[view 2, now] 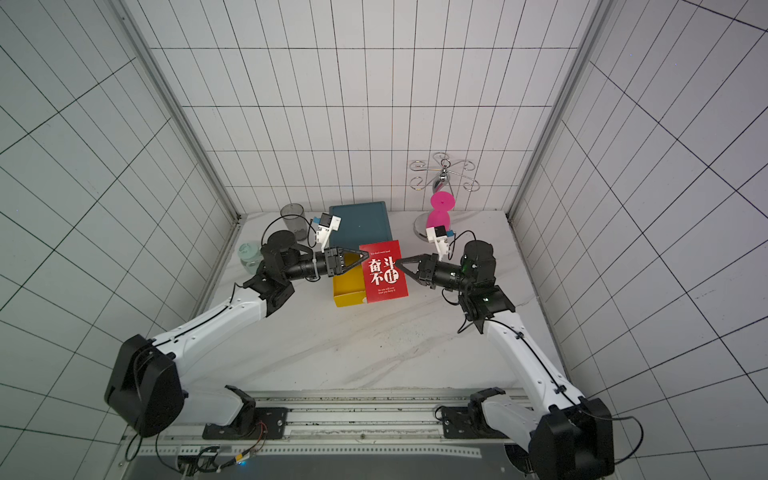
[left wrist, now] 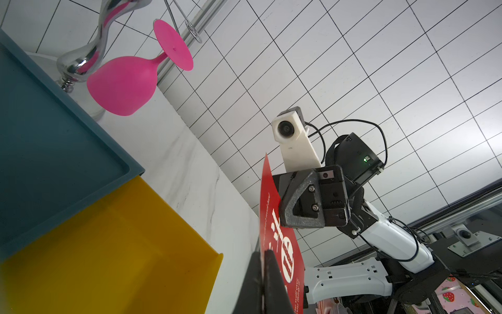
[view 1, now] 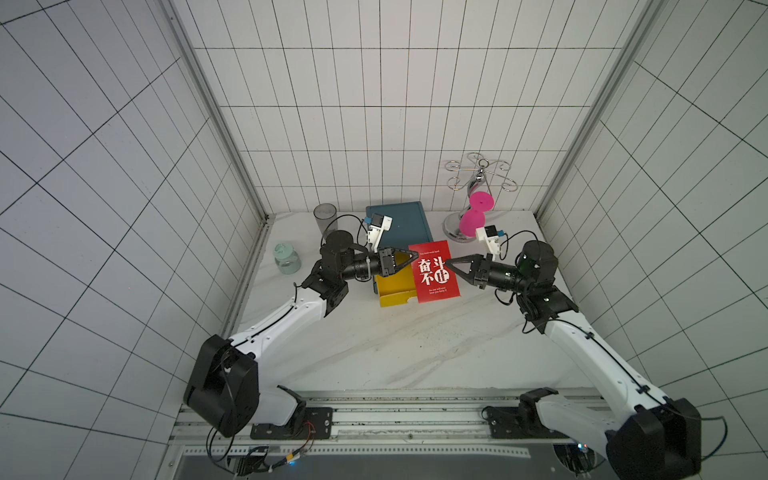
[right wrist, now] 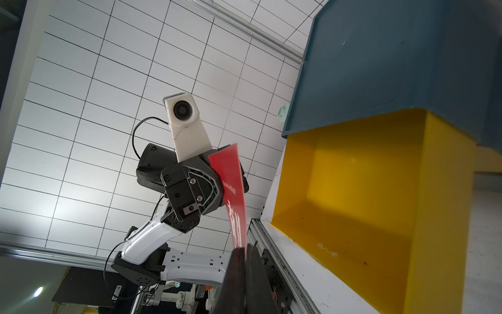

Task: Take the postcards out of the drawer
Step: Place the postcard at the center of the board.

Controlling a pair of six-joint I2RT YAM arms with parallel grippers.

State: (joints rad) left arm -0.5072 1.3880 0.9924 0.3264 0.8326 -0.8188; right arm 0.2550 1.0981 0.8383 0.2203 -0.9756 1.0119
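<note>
One red postcard (view 1: 434, 272) (view 2: 384, 272) with white lettering hangs in the air over the right part of the open yellow drawer (view 1: 395, 291) (view 2: 347, 291). The drawer is pulled out of a teal cabinet (view 1: 403, 224) (view 2: 365, 224). My left gripper (view 1: 417, 258) (view 2: 367, 257) is shut on the postcard's left edge. My right gripper (view 1: 448, 262) (view 2: 397, 262) is shut on its right edge. In the left wrist view the postcard (left wrist: 267, 190) runs edge-on into the closed left gripper (left wrist: 263, 252). In the right wrist view the postcard (right wrist: 231, 174) ends in the closed right gripper (right wrist: 245, 248).
A pink goblet (view 1: 473, 220) hangs on a chrome rack (view 1: 480, 174) at the back right, close behind my right wrist. A grey cup (view 1: 325, 214) and a mint jar (view 1: 286, 257) stand at the back left. White marbled table (view 1: 395, 353) stretches in front of the drawer.
</note>
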